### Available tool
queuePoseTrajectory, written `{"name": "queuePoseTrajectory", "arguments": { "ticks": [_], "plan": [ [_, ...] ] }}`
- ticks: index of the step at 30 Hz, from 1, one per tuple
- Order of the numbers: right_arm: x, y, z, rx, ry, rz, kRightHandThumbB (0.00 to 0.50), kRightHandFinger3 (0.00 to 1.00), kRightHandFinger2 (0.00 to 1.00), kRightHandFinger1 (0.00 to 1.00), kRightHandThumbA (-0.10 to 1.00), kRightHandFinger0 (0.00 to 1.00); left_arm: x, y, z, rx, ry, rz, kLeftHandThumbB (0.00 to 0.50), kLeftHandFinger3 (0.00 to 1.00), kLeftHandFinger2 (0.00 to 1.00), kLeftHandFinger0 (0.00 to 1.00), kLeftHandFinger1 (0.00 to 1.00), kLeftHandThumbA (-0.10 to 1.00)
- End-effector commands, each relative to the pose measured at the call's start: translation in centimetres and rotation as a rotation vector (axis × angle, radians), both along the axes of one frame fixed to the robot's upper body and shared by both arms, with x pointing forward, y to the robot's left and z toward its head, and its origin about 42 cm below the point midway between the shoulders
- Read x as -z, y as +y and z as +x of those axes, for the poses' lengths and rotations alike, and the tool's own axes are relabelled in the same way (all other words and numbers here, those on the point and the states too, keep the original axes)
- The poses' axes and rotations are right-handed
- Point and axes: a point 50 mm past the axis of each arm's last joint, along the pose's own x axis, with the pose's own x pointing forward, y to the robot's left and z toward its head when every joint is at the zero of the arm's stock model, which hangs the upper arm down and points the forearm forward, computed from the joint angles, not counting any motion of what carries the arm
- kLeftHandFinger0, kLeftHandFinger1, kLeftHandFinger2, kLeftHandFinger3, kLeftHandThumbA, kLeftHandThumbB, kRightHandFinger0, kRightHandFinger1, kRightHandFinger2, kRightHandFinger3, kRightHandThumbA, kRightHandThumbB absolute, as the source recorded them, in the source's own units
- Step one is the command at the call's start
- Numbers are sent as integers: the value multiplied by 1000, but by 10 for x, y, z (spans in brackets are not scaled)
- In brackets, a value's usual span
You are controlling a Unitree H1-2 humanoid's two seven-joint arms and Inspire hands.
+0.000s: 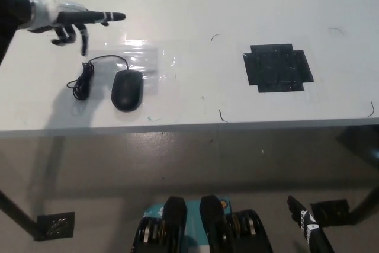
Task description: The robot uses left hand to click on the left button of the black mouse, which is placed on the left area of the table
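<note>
Fingers (pixel 89 17) of left hand (pixel 65 19) hover behind and left of mouse (pixel 127 89); wrist cut off.

The white table (pixel 195 4) carries a black mouse (pixel 127 89) with its coiled cable (pixel 83 81), and a black tape patch (pixel 276 67).

On the white table (pixel 195 4) lie one black mouse (pixel 127 89) (its one cord (pixel 86 75) coiled just left of it) and, well right of it, one black tape patch (pixel 276 68).
</note>
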Motion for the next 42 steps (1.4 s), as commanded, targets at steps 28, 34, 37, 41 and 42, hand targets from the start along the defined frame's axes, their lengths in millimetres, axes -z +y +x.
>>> {"name": "queuePoseTrajectory", "arguments": {
  "ticks": [28,34,37,41,42],
  "plan": [
    [-19,-8,12,11,-102,13,110,1000,1000,1000,1000,1000,-8,-32,13,-3,75,146,342,1000,805,5,335,1000],
    [-19,-9,11,9,-98,14,115,1000,1000,1000,1000,1000,-4,-32,15,-7,101,129,360,1000,883,38,385,1000],
    [-20,-9,10,9,-97,12,115,1000,1000,1000,1000,1000,-1,-34,12,2,96,142,324,1000,668,0,230,1000],
    [-18,-10,9,13,-97,7,111,1000,1000,1000,1000,1000,7,-38,12,6,111,155,320,1000,662,0,228,1000],
    [-18,-10,9,12,-95,0,108,1000,1000,1000,1000,1000,9,-39,12,10,111,166,328,1000,689,0,246,1000]
  ]
}}
